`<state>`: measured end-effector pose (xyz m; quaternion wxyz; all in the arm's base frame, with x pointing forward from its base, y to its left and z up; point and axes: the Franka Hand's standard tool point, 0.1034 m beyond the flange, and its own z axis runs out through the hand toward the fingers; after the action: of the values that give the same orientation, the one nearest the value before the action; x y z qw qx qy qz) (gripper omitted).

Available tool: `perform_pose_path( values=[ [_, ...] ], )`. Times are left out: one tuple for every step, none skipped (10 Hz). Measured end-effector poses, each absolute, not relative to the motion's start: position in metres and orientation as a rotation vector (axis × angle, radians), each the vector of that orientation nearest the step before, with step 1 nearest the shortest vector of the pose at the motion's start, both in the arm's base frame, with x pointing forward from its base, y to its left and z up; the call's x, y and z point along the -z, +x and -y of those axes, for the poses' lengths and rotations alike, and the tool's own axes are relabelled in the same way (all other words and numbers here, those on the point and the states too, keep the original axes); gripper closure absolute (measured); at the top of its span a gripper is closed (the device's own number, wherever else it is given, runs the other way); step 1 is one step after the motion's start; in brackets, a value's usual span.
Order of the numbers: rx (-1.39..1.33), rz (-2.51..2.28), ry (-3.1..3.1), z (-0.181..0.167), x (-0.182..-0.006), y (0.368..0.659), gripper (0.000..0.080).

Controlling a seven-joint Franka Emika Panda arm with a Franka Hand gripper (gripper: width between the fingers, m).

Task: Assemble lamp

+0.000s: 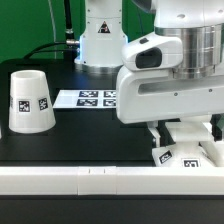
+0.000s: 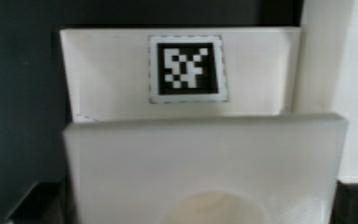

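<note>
The lamp's small square stepped base (image 1: 180, 156) rests on the black table against the white front rail, at the exterior view's right. My gripper (image 1: 184, 140) hangs directly over it, jaws open and spread to either side of it. In the wrist view the base (image 2: 188, 110) fills the picture, one tag facing the camera, and only dark slivers of my fingers (image 2: 44, 203) show beside its lower step. A faint round shape shows on that step. The tapered shade (image 1: 30, 101) stands mouth down at the exterior view's left. The bulb is out of view.
The marker board (image 1: 88, 98) lies flat behind the middle of the table. A white rail (image 1: 90, 182) runs along the front edge. The arm's pedestal (image 1: 100, 40) stands at the back with cables beside it.
</note>
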<state>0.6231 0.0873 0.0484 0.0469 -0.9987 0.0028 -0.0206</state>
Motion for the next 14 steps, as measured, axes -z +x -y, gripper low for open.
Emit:
perform_pose_path(
  values=[
    [0.069, -0.028, -3.051, -0.088, -0.057, 0.603, 0.01],
    [0.071, -0.089, -3.052, -0.091, -0.065, 0.585, 0.01],
    [0.076, -0.11, -3.05, -0.096, -0.069, 0.569, 0.01],
    [0.065, -0.122, -3.044, -0.103, -0.069, 0.549, 0.01],
    [0.055, -0.132, -3.043, -0.11, -0.067, 0.535, 0.01],
    [0.061, -0.115, -3.043, -0.115, -0.064, 0.53, 0.01],
    [0.052, -0.106, -3.044, -0.115, -0.064, 0.53, 0.01],
    [0.015, -0.107, -3.048, -0.114, -0.064, 0.529, 0.01],
    [0.003, -0.104, -3.049, -0.114, -0.064, 0.528, 0.01],
    [-0.124, -0.082, -3.056, -0.113, -0.063, 0.522, 0.01],
    [-0.254, -0.037, -3.051, -0.117, -0.066, 0.525, 0.01],
    [-0.328, -0.026, -3.044, -0.122, -0.067, 0.529, 0.01],
    [-0.477, -0.043, -3.029, -0.13, -0.069, 0.522, 0.01],
    [-0.559, -0.066, -3.008, -0.138, -0.068, 0.524, 0.01]
  ],
)
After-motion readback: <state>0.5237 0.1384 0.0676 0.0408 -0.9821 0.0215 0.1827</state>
